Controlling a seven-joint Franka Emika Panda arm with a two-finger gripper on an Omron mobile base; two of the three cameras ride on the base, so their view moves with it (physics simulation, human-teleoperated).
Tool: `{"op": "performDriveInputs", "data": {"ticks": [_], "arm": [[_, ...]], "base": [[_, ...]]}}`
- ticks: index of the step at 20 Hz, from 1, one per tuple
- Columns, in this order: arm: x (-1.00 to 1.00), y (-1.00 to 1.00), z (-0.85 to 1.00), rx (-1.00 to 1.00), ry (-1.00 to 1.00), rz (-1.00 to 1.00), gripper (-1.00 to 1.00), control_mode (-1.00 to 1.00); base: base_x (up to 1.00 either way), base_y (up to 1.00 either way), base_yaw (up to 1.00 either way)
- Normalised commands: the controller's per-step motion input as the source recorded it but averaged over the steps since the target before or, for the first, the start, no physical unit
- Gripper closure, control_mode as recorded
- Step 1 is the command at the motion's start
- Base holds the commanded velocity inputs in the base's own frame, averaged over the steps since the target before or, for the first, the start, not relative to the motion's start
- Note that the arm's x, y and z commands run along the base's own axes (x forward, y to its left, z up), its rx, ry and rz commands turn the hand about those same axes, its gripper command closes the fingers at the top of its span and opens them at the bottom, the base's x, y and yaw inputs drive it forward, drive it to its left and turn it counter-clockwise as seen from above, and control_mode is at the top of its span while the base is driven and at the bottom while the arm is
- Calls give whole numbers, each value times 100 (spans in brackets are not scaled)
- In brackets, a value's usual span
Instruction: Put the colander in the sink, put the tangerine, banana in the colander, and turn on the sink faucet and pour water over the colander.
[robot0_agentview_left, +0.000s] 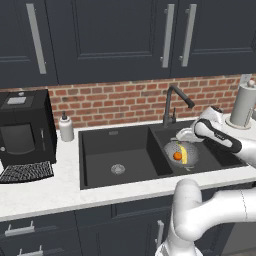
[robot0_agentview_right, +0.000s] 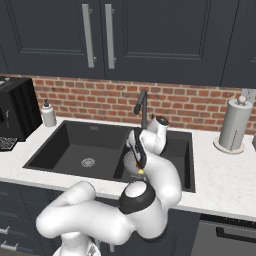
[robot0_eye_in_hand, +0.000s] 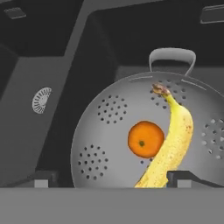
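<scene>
The silvery colander sits in the smaller right basin of the black sink. Inside it the tangerine lies against the curved banana; both also show from the left base view, tangerine and banana. My gripper hovers above the colander, open, its fingertips spread wide with nothing between them. The dark gooseneck faucet stands behind the right basin, spout angled over it. No water stream is visible. In the right base view my arm hides most of the colander.
A white soap dispenser stands left of the sink, with a black coffee machine beyond it. A paper towel roll stands on the counter at the right. The left basin holds only its round drain. Dark cabinets hang overhead.
</scene>
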Motion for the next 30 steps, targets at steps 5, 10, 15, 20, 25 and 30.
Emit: {"op": "performDriveInputs", "data": {"ticks": [5,10,15,20,25,30], "arm": [[1,-35,31,0,-5,-10,-100,-100],[0,-53,8,0,-20,-2,-100,-100],[0,-20,17,7,-30,0,-100,-100],[0,-1,26,9,-39,0,-100,-100],[1,-1,23,7,-32,0,-100,-100],[7,0,18,1,-18,0,-100,-100]], "base": [[0,0,0],[0,0,0],[0,0,0],[0,0,0],[0,0,0],[0,0,0]]}}
